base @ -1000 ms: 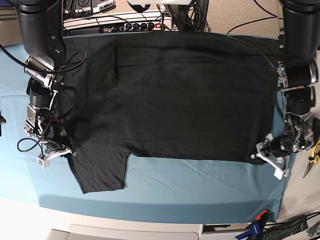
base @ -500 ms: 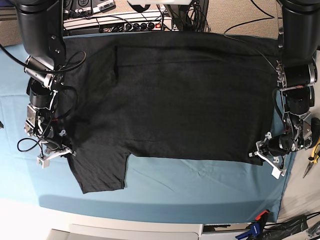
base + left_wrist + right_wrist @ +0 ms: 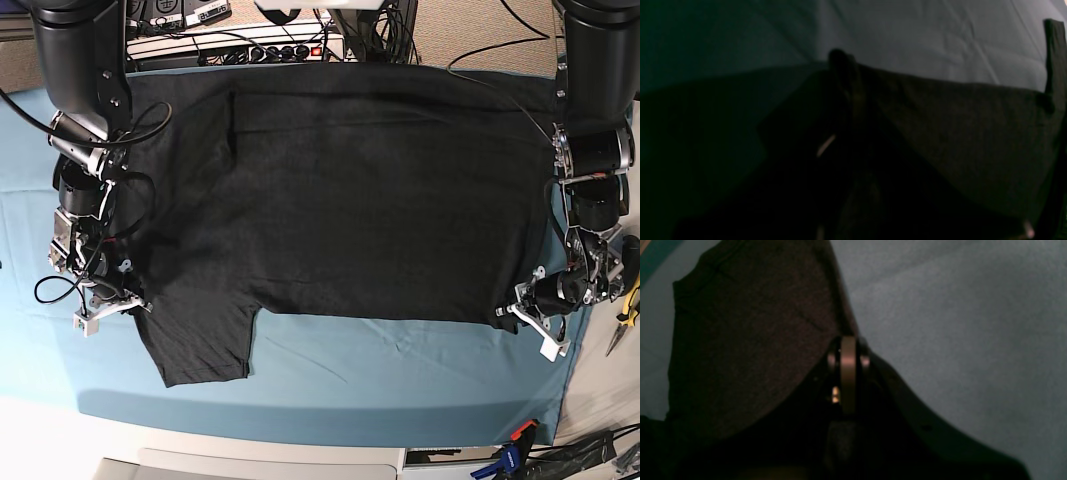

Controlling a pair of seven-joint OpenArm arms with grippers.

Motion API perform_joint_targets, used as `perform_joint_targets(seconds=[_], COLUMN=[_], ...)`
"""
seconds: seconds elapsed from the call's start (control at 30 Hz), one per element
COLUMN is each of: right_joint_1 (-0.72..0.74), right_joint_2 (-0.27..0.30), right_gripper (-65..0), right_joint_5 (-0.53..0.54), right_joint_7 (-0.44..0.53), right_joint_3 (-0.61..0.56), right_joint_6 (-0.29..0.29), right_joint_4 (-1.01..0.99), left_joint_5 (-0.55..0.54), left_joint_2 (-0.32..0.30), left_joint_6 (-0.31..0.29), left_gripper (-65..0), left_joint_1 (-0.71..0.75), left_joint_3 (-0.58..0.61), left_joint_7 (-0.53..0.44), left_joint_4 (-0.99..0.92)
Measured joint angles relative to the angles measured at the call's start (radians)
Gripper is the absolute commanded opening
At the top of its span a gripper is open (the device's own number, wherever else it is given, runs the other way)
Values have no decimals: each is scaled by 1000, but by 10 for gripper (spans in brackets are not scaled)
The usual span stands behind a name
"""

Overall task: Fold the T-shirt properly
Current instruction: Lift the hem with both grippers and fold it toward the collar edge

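Teal cloth covers the counter (image 3: 400,370), lightly creased and matte. Across it we see the large black short-sleeved cotton T-shirt (image 3: 360,190) spread flat, plain side up, its weave finely grained, one sleeve pointing toward the near edge and its bottom hem toward the left arm's side. We find the left gripper (image 3: 528,312) at the shirt's near hem corner, its jaws closed on a pinch of that fabric. The right gripper (image 3: 112,303) sits at the sleeve edge, jaws likewise clamped on the dark cloth, which rises in a soft ridge.
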Motion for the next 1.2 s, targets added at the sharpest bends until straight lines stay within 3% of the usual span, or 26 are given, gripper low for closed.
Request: perform_joint_targets(seconds=[0.17,0.27,0.33,0.43,0.63,0.7,0.83,1.0,1.2], right_joint_1=[-43,-103,-152,-232,-363,-397,-471,-563,-658], right_joint_2=[16,13,14,14,14,23,78,163,188], right_gripper=[-650,-650,-650,-650,-650,-650,-650,-650,-650], right_joint_5=[-1,57,121,226,454,515,576,604,628], right_joint_7=[-43,-107,-131,-172,-353,-414,-512,-528,-529], right_joint_3=[0,0,-2,-3,-5,-6,-7,-6,6], right_joint_6=[163,192,231,240,241,245,253,253,253], right_joint_4=[73,185,272,407,705,813,977,1036,1036], left_joint_5=[-20,-163,-257,-423,-827,-824,-823,-823,-823], left_joint_2=[-4,-28,-57,-104,-155,-174,-203,-218,-224], left_joint_6=[-1,-87,-121,-172,-176,-181,-180,-180,-179], left_gripper=[-650,-650,-650,-650,-650,-650,-650,-650,-650], left_joint_1=[-3,-3,-4,-3,17,23,44,76,138], left_joint_3=[0,1,0,0,1,1,2,2,2], left_joint_7=[34,127,185,302,624,711,705,704,704], left_joint_4=[0,0,0,0,0,1,0,0,45])
